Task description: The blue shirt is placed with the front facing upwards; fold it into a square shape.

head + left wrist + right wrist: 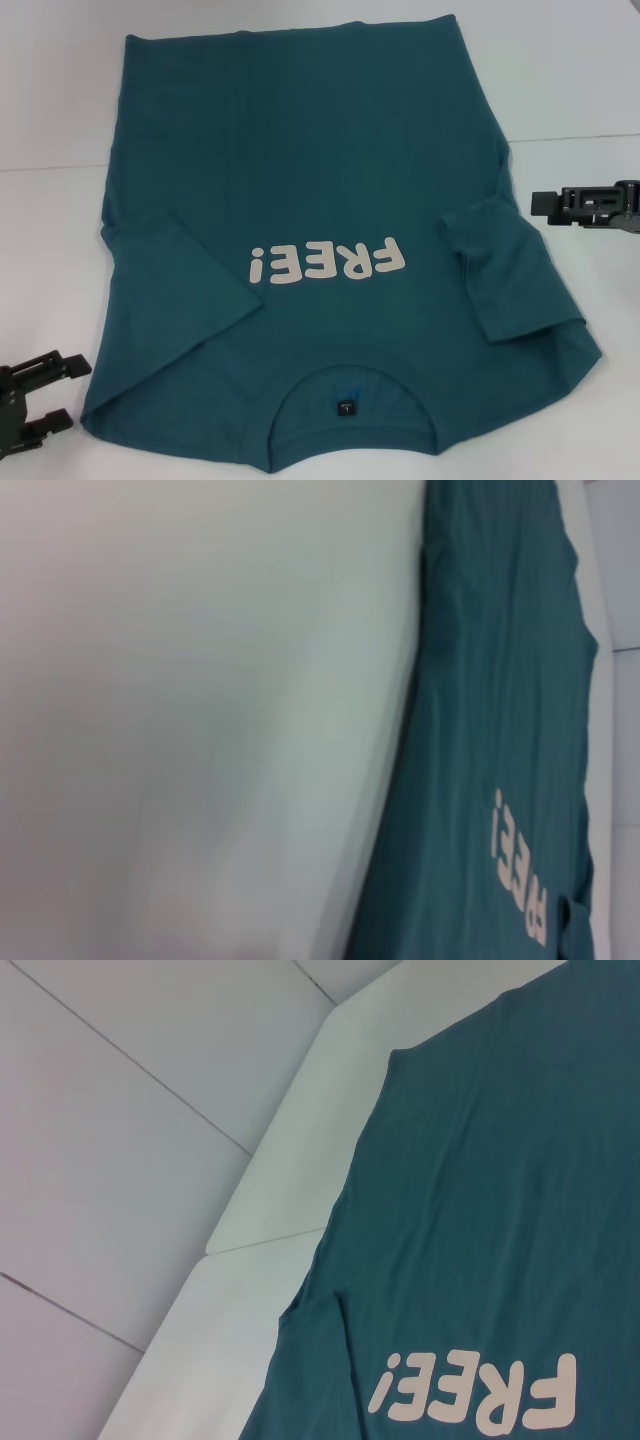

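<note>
The blue shirt (300, 170) lies flat on the white table (50, 100), front up, with its cream "FREE!" lettering (325, 263) across the chest. Its round collar (350, 388) and dark neck label (346, 408) are at the near edge. Both short sleeves lie folded inward over the body. My left gripper (72, 392) rests open beside the near left corner of the shirt, holding nothing. My right gripper (545, 203) hovers just off the shirt's right side, level with the right sleeve. The wrist views show only the shirt (500, 680) (500, 1210), the table and the floor.
Bare white tabletop surrounds the shirt, with wide strips on the left (50, 250) and right (590, 90). A thin seam (570, 135) crosses the table surface. The right wrist view shows the table's edge (270, 1190) and tiled floor (120, 1160) beyond.
</note>
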`<state>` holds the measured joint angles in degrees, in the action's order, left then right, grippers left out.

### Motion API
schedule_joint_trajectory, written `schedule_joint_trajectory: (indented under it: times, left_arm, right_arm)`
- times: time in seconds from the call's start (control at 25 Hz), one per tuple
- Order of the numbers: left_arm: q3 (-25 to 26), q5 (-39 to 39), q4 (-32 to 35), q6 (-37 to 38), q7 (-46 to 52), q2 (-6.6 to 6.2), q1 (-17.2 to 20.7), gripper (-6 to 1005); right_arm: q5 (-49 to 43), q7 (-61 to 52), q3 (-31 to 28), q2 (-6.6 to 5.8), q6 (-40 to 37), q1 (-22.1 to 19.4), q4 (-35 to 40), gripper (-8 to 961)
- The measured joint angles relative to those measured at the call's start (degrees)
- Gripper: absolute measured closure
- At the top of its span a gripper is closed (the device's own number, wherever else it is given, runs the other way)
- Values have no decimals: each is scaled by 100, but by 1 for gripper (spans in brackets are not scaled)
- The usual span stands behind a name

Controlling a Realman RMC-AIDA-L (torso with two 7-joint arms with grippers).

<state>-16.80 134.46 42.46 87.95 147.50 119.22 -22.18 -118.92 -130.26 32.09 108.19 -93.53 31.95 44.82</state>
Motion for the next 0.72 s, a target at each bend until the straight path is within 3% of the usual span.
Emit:
schedule_joint_trajectory:
  times: [0.72]
  left_arm:
    - [-142,55,-260,-367,37,17,-58,127]
  right_arm:
    - [0,5,-10,0,11,-21,1,308]
